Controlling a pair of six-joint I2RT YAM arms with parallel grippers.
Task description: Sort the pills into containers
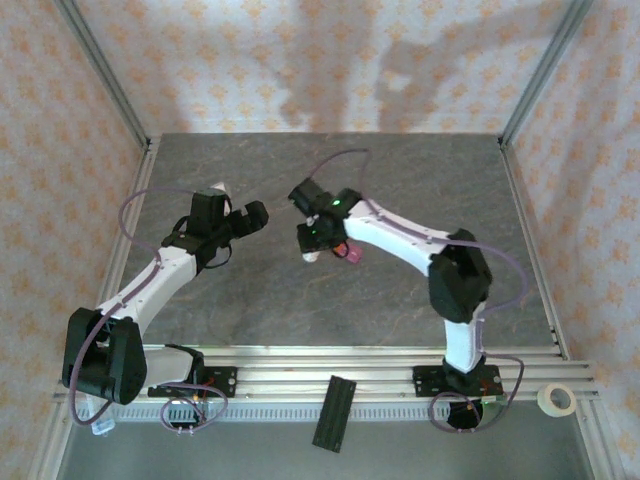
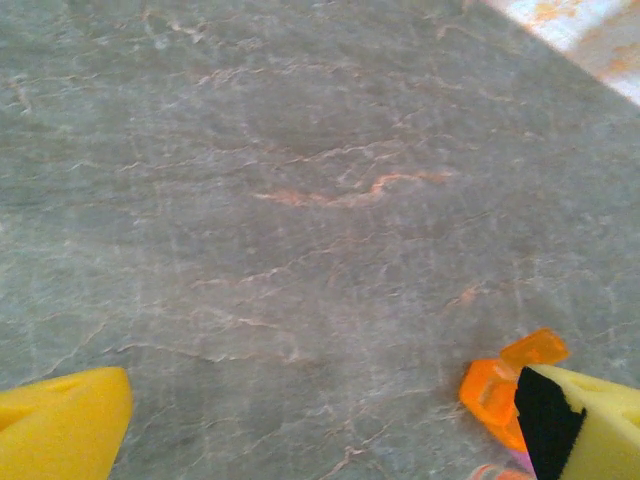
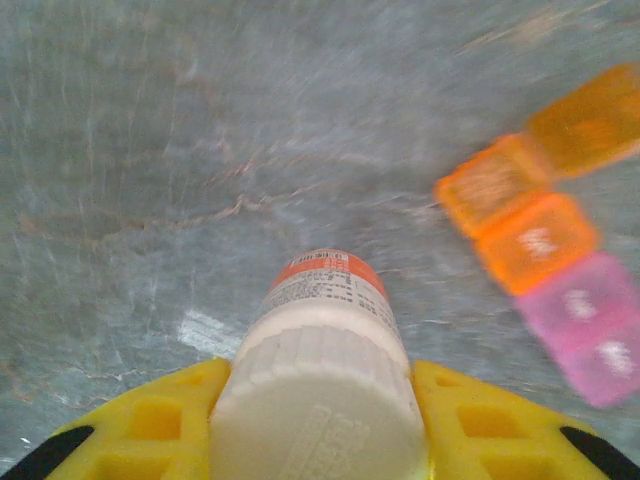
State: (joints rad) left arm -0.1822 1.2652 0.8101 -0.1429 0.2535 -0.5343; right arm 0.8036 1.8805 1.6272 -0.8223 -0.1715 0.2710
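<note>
Right gripper [image 3: 320, 425] clamped on the white pill bottle [image 3: 325, 320]; the containers [image 3: 545, 235], joined orange and pink, sit on the table [image 3: 150, 150] just beside it. Left gripper [image 2: 320, 430] spread apart, empty. Step: securing the bottle. Next probably calls for lifting it steadily, clear of the containers

One white bottle [image 3: 325, 360], four joined containers [image 3: 535, 240]
</note>
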